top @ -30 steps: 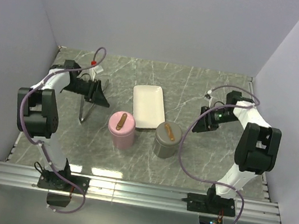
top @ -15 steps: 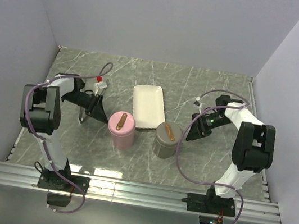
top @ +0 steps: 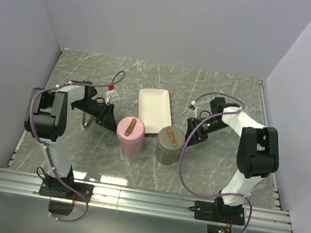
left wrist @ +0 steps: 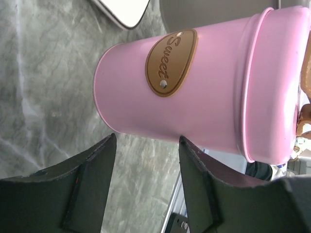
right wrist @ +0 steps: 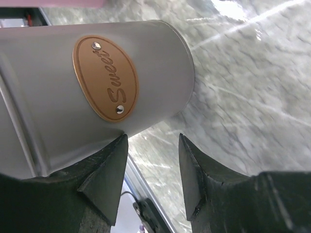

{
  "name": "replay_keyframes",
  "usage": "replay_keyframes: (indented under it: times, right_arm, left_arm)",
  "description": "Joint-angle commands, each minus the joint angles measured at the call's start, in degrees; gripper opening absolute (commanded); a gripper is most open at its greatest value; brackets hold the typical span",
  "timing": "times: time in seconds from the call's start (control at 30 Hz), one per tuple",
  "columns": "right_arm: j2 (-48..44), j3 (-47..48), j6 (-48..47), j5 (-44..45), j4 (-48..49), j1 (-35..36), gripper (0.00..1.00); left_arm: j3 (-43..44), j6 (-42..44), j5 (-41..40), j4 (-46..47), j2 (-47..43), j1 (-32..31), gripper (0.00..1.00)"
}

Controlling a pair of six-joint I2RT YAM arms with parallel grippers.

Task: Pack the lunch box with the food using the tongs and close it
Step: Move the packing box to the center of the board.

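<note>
A pink lidded canister (top: 130, 137) (left wrist: 194, 82) and a grey lidded one (top: 168, 146) (right wrist: 92, 82), both with a brown "Sweet" badge, stand side by side at mid-table. They look like the lunch box parts. My left gripper (top: 108, 118) (left wrist: 146, 141) is open at the pink canister's left side, one fingertip (left wrist: 187, 150) against its wall. My right gripper (top: 191, 131) (right wrist: 153, 138) is open at the grey canister's right side, one fingertip (right wrist: 116, 150) against it. The tongs (top: 85, 121) lie on the table, mostly hidden under my left arm. No food is in view.
A white rectangular tray (top: 154, 111) lies just behind the two canisters. Grey marbled tabletop (top: 135, 166) stretches to the metal rail at the near edge. Purple cables loop over both arms. Walls close in the left, right and back sides.
Both grippers have swung inward, from well out to the sides up against the canisters. The two canisters have shifted slightly toward each other and their lid handles have turned.
</note>
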Motion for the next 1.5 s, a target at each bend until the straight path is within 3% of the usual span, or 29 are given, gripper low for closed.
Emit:
replay_keyframes:
  times: [0.0, 0.33, 0.7, 1.07, 1.2, 1.47]
  right_arm:
    - [1.03, -0.19, 2.8, -2.95, 2.76, 1.75, 0.54]
    - [1.65, 0.51, 7.72, -4.28, 6.63, 3.77, 0.54]
    - [2.44, 4.29, 12.73, -6.3, 9.62, 3.77, 0.54]
    - [0.07, 2.1, 9.31, -3.66, 6.45, 2.72, 0.53]
    - [-0.63, 1.39, 9.31, -3.31, 6.28, 0.7, 0.53]
    - [-0.81, 0.69, 6.06, -1.64, 2.76, 0.17, 0.53]
  left_arm:
    - [-0.41, -2.16, 3.94, 3.05, -1.23, -1.72, 0.61]
    - [-0.15, 1.52, 4.39, 0.41, -0.26, -3.66, 0.57]
    - [-1.38, 0.83, 3.6, 1.73, -4.3, -3.57, 0.63]
    - [-0.15, -9.45, 0.09, 12.0, -7.46, -0.32, 0.63]
    - [-1.12, -22.28, -1.5, 24.91, -9.49, -0.4, 0.65]
    - [0.82, -21.78, -2.82, 25.47, -6.68, -5.67, 0.63]
